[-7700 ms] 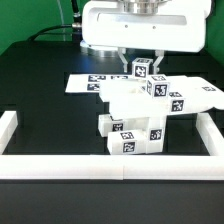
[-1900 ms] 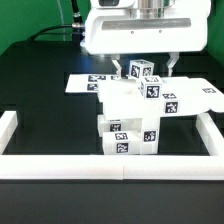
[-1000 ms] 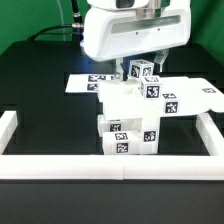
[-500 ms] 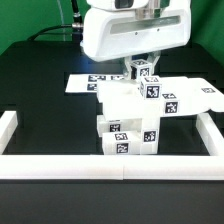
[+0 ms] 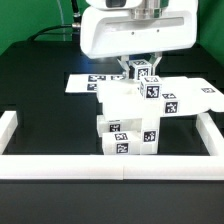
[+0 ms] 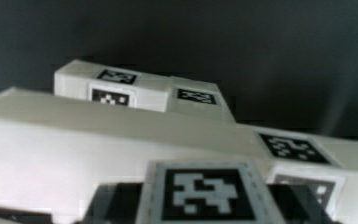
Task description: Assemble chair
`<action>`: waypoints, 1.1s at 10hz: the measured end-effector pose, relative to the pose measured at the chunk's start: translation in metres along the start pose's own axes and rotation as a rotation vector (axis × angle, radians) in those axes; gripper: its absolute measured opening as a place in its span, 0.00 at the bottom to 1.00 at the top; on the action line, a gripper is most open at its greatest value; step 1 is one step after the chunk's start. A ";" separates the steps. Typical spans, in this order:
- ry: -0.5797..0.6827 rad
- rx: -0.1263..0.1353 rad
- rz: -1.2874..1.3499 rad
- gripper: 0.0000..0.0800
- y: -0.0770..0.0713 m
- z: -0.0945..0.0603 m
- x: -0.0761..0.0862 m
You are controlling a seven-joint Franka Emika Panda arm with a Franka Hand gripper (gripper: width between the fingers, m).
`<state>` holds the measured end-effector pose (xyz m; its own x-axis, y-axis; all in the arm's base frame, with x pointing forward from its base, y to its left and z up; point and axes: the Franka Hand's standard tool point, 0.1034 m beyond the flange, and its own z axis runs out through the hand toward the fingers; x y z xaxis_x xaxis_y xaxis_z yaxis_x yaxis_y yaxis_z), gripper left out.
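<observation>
**Robot arm grips top post of half-built chair**

The white arm's tool [image 5: 142, 67] hangs directly over the partly assembled chair [image 5: 135, 115] on the black counter [image 5: 40, 90], its two fingers [image 5: 128, 66] closed on either side of a small tagged post [image 5: 142, 72] that stands at the very top of the stack. The jaws are drawn in tight against the post's sides, clamped on it.

The chair sits near the middle of the counter, inside the long white border rails [image 5: 100, 165] that run along the near edge and up both sides in the exterior view. Its blocky white parts are stacked: a lower block with square black-and-white tags faces the camera, a broad flat slab [image 5: 185, 98] reaches out toward the exterior view's right, and the gripped post rises above these. Behind the chair, toward the exterior view's left, the marker board [image 5: 85, 82] lies flat on the counter, partly hidden by the parts.

The wrist view looks down over the white pieces at close range: a tagged face [image 6: 202, 192] fills the foreground, blurred, with further tagged blocks [image 6: 114, 85] beyond it against the dark counter. The fingers cannot be made out clearly in that view.
</observation>
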<state>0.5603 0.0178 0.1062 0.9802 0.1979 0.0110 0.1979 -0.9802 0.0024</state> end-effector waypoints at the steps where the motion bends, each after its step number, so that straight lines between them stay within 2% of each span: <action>1: 0.000 0.000 0.088 0.34 0.000 0.000 0.000; 6: 0.000 0.008 0.538 0.34 -0.002 0.000 0.000; 8: -0.001 0.009 0.639 0.34 -0.002 0.001 0.000; 11: -0.005 0.021 0.930 0.34 -0.009 0.001 0.002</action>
<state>0.5601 0.0272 0.1056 0.7450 -0.6670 -0.0049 -0.6669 -0.7448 -0.0230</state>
